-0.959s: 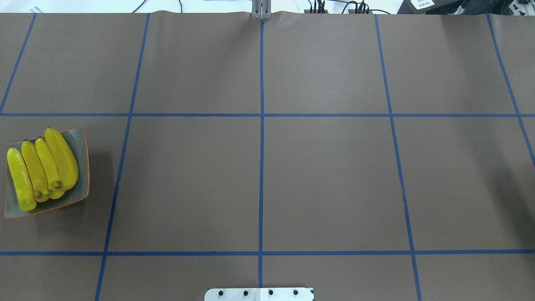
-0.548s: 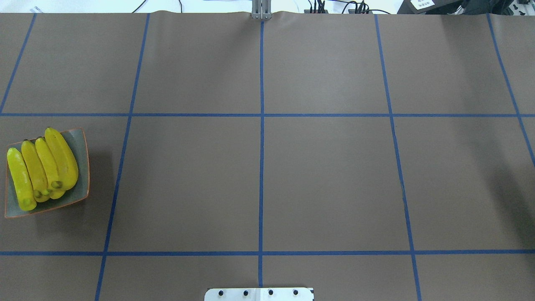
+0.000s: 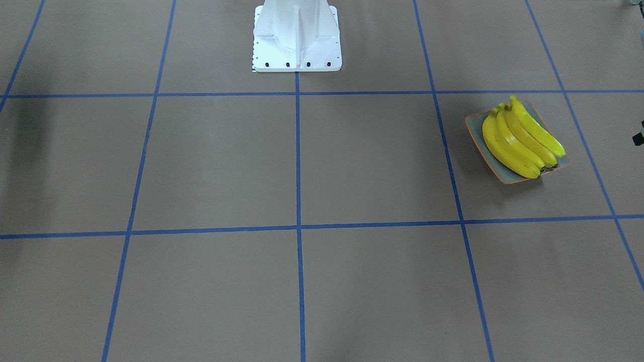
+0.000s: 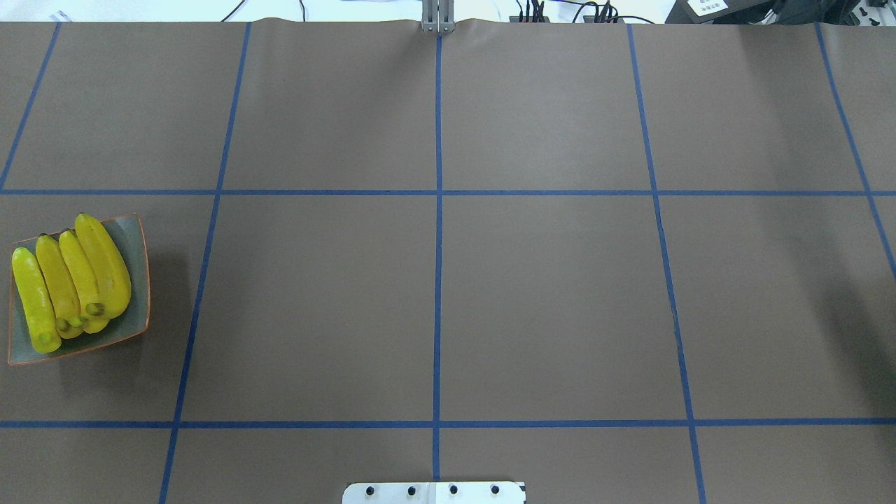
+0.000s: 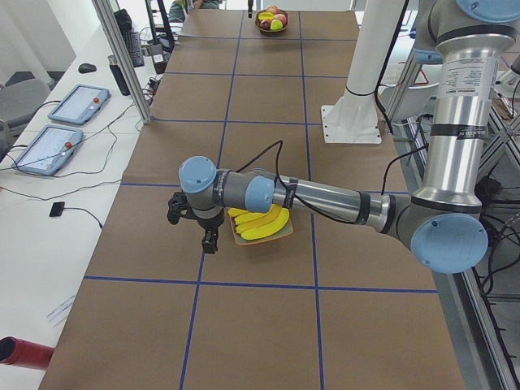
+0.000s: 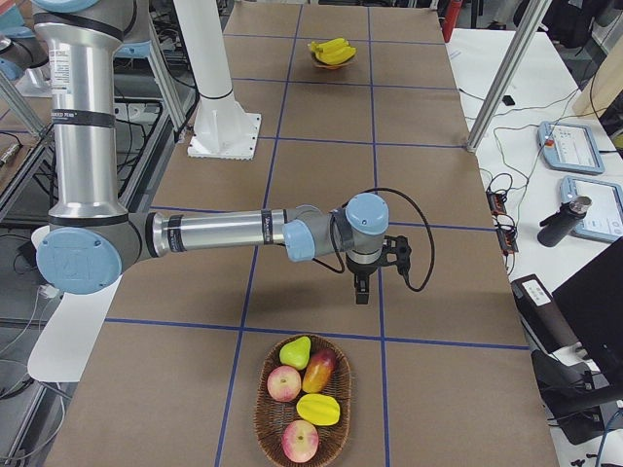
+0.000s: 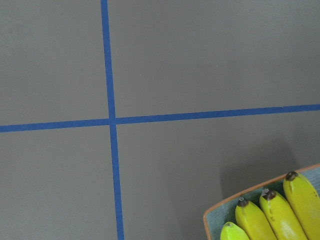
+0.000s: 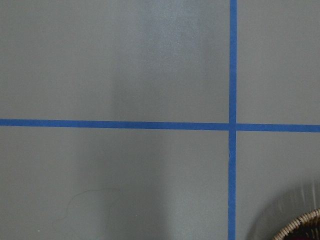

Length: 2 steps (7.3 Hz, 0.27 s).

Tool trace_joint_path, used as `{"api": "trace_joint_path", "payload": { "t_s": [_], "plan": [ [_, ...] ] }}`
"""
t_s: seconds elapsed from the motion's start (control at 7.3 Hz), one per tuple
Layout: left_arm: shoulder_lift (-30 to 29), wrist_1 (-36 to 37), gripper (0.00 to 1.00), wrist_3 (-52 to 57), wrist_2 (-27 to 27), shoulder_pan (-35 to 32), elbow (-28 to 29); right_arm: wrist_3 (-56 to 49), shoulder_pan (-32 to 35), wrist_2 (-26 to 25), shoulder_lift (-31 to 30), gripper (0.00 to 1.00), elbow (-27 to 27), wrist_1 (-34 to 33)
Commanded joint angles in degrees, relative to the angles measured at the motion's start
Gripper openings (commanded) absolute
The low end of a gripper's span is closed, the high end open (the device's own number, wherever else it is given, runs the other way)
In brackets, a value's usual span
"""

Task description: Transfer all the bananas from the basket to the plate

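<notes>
Four bananas [image 4: 70, 280] lie side by side on the plate [image 4: 140, 294], which sits just beside the left fingers [image 5: 210, 241], on their robot-ward side. Those fingers point down over bare brown desk [image 4: 546, 301], just off the plate's outer edge. Nothing shows in their grip, and they are parted all the way. The right fingers [image 6: 361, 289] hang the same way well apart, near the desk's other end, their opening equally wide. Past them, toward that end, stands a wicker basket [image 6: 260, 409] holding a pear and other fruit.
</notes>
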Motion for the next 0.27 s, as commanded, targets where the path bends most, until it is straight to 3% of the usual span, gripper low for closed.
{"api": "trace_joint_path", "payload": {
  "t_s": [0.0,0.14],
  "plan": [
    [-0.05,-0.77,1.00,0.00,-0.07,0.00,-0.30,-0.03,0.00,0.10,-0.05,1.00,0.01,-0.09],
    [0.04,-1.38,1.00,-0.09,0.01,0.00,-0.47,-0.03,0.00,0.10,0.03,1.00,0.01,-0.09]
  ]
}}
